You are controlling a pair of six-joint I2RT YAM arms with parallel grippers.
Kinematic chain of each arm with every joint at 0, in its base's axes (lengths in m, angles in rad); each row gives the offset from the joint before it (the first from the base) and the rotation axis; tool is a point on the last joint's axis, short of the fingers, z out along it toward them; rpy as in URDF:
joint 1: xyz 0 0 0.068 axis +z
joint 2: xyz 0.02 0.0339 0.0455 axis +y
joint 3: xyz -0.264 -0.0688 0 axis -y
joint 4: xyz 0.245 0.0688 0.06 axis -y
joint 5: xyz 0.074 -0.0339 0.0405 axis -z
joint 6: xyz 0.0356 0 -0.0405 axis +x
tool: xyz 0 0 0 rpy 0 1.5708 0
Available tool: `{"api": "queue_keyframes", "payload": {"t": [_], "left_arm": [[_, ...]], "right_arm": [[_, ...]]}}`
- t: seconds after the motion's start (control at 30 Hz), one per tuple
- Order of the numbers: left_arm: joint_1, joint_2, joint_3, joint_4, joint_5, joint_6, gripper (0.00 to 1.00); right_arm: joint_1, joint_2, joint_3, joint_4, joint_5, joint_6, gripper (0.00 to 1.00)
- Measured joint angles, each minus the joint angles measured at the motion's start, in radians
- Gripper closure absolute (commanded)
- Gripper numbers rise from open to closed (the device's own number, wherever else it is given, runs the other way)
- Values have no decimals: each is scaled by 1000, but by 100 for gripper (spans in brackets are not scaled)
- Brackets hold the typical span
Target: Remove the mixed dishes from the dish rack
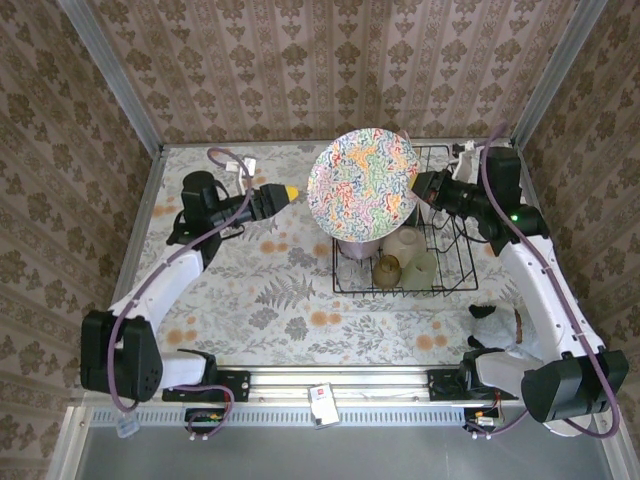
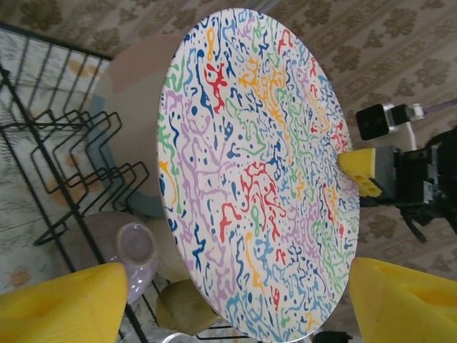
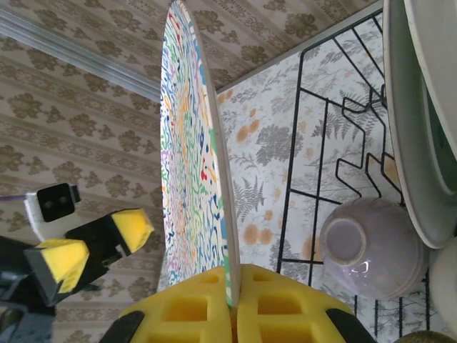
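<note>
Multicoloured squiggle plate (image 1: 362,183) held up over the left end of the dish rack (image 1: 455,285), its rim clamped in my right gripper (image 3: 234,304).
My left gripper (image 1: 283,192) sits just left of the plate, fingers apart, gripping nothing. In the rack just right of the table's (image 1: 250,300) middle: lavender bowl (image 3: 368,246), cups (image 1: 405,250), more plates (image 3: 414,121) standing behind the bowl.

Multicolour squiggle plate (image 1: 362,182), face up, over black rack (image 1: 404,291)
</note>
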Motion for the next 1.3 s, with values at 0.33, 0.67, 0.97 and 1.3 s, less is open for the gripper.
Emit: {"api": "queue_keyframes", "payload": {"t": [0.33,0.67,0.97,1.3], "left_arm": [[-18,90,18,153,75,-127,29],[-47,146,37,302,89,-256,63],[-48,177,37,418,84,-380,97],[-60,193,36,440,37,-450,100]], "right_arm": [[-31,-11,-71,121,-142,71,100],[-34,-10,-79,186,-185,103,100],[-34,-8,-79,213,-191,115,100],[-33,-4,-79,247,-196,117,65]]}}
